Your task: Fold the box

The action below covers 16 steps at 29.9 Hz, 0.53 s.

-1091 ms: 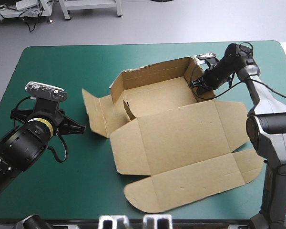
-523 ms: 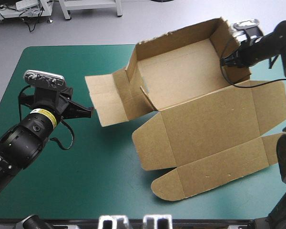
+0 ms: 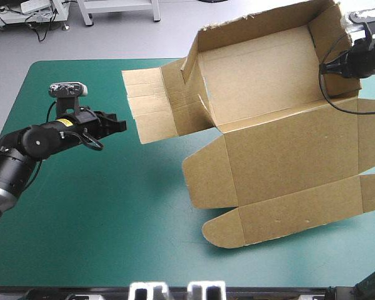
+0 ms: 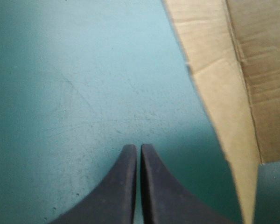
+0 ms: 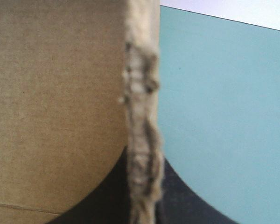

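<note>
Box: a brown box of cut cardboard (image 3: 281, 156), partly formed, takes up the right half of the worktop in the high view.
Tray part: the tray part (image 3: 262, 69) has its walls raised. It is tilted with its open side toward the camera, and in the high view its far wall shows past the far edge of the worktop.
Lid panel: the wide flat lid panel (image 3: 287, 162) runs from the tray toward the near edge, with a long rounded flap at its near end. I cannot tell if this flap touches the cover.
Side flap: a creased side flap (image 3: 151, 106) stands out from the left wall of the tray, toward the left arm.
Right end effector: the right end effector (image 3: 333, 64) with broad black fingers grips the right wall of the tray. In the right wrist view (image 5: 142, 163) the fingers are almost closed and the rough edge of the brown board (image 5: 56, 93) stands between them.
Left end effector: the left end effector (image 3: 117, 124) is closed and holds nothing. In the left wrist view (image 4: 140, 148) its two black fingers meet in one point above the bare cover. The box edge (image 4: 224, 84) lies ahead and to one side, near but not touching.
Worktop: a flat worktop with a teal-green cover (image 3: 100, 212), bare under the left arm.
</note>
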Available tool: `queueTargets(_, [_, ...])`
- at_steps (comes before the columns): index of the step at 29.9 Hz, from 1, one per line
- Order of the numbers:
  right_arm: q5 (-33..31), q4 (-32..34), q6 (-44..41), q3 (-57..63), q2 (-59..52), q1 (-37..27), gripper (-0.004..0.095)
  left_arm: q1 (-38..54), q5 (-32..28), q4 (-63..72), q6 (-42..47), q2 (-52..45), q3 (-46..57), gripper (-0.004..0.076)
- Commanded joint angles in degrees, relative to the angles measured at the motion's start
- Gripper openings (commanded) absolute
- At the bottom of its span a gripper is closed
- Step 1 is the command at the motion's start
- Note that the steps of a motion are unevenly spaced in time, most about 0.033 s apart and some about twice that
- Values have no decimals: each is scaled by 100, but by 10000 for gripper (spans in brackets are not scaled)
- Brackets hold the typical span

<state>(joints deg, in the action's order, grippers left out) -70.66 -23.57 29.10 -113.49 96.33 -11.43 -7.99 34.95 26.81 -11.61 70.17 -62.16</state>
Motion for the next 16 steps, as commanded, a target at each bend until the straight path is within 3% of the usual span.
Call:
queueTargets(1, [-128, -769, 92, -190, -311, -33, -18, 680, 58, 1649, -1191, 149, -151, 15])
queueTargets(8, [-128, -1367, 195, -190, -311, -33, -18, 1911, 2231, 3898, -2920, 1223, -151, 15])
queueTargets(13, [-128, -1691, 208, -190, -311, -33, -18, 1939, 2774, 5054, -3592, 2049, -151, 15])
queueTargets(16, [-128, -1817, 248, -190, -311, -23, -18, 1862, 3392, 5780, -4070, 2457, -151, 15])
